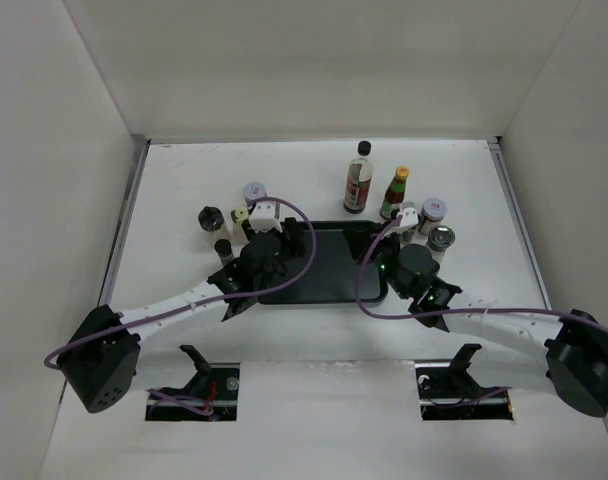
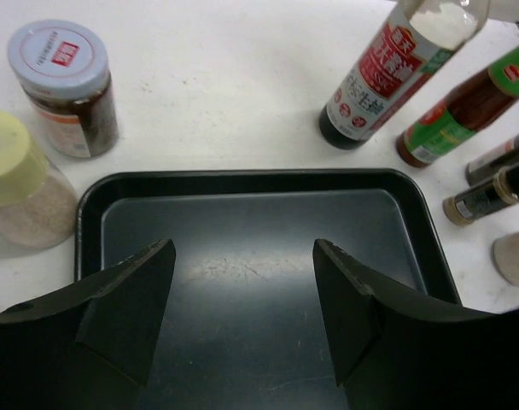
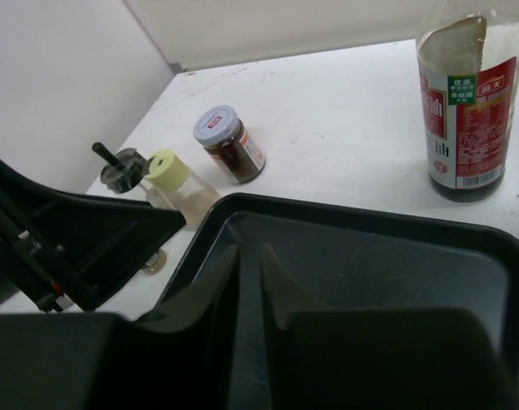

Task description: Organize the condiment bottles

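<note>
Found left fingers (image 2: pixel 127 299) spread empty above tray (image 2: pixel 242 181), likely readied for the yellow-lidded jar (image 2: pixel 20 184); found right fingers (image 3: pixel 210 295) pressed together, holding nothing.

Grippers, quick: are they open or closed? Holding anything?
Left gripper: open, holding nothing.
Right gripper: closed, holding nothing.

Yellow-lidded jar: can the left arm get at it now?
Probably yes. The left gripper hangs open over the tray, the yellow-lidded jar just off its corner, nothing between; the grey-lidded jar stands close behind.
</note>
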Available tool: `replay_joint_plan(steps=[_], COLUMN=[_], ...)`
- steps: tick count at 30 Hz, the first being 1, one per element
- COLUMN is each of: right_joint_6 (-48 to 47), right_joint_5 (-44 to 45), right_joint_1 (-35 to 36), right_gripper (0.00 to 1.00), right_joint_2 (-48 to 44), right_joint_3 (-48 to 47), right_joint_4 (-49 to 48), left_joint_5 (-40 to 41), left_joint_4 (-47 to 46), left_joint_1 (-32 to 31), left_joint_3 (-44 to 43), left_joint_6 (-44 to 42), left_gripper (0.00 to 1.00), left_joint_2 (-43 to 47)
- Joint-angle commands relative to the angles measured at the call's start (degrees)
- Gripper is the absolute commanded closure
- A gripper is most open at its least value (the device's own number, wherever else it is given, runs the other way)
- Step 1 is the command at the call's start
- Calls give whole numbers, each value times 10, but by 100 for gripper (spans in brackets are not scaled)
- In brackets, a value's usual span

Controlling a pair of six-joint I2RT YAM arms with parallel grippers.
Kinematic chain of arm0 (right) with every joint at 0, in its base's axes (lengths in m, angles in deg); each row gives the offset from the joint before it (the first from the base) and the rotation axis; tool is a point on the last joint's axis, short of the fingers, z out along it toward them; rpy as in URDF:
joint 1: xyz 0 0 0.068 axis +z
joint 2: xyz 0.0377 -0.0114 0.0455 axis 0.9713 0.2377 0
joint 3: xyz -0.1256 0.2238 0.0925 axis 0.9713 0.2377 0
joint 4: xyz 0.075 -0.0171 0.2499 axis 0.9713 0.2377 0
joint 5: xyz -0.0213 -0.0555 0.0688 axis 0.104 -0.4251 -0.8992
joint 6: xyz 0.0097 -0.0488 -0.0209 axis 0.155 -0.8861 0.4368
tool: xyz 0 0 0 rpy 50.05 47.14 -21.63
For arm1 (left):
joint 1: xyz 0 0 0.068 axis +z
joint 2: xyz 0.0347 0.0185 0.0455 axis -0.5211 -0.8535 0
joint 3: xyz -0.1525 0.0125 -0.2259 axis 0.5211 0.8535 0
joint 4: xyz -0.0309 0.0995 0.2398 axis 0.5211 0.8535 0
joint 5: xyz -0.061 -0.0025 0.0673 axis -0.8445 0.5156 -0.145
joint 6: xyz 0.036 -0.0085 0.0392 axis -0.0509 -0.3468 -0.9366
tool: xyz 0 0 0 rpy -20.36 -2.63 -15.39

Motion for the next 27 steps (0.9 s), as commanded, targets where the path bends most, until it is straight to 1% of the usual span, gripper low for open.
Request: replay_joint_plan(steps=[1,4,6,7,8,9,11,12,13,16,17,20,22,24,27], right_joint_6=[-1,-3,-10,-16,-22,-29,-47,-59,-64,-80,-85,-103,-112,-134,-151], right_joint_5=[-21,-22,-20,-18,-14,-9,2,9,15,11,9,-4,-12,-17,-17], right_joint_1=[-2,-2,-1,-2,-3,-9,-24,-37,-52,-99,-117,-153,-165,-173,-183], right_gripper=[87,88,87,86,84,83,78,76,74,61,55,41,32,28,28], right_joint_2=[-15,-23,-32,-34,-35,-36,-33,-27,-21,10,24,74,118,160,215], right_joint_3=[-12,-44,-79,-100,-121,-145,-185,-209,-233,-304,-327,-381,-422,-453,-491], right_joint_4=[-3,48,104,132,159,187,225,247,271,325,334,352,367,361,350], left_joint_5=[-33,-33,-35,-36,-41,-47,-63,-72,-80,-105,-110,-114,-114,-114,-121], left_joint_4=[-98,-111,-114,-117,-124,-134,-175,-199,-223,-279,-290,-314,-325,-328,-338], left_joint_1=[-8,-15,-14,-12,-12,-14,-22,-29,-32,-46,-51,-59,-59,-61,-63], left_joint_3=[25,37,42,44,47,53,72,83,92,116,121,131,138,144,145], left_joint_6=[-8,-16,-19,-19,-18,-15,-13,-14,-12,-4,-1,6,10,11,14], left_gripper=[35,37,41,46,53,61,81,86,87,87,86,83,82,81,79], left_joint_2=[19,23,17,15,15,16,15,9,2,-9,-11,-20,-22,-22,-28])
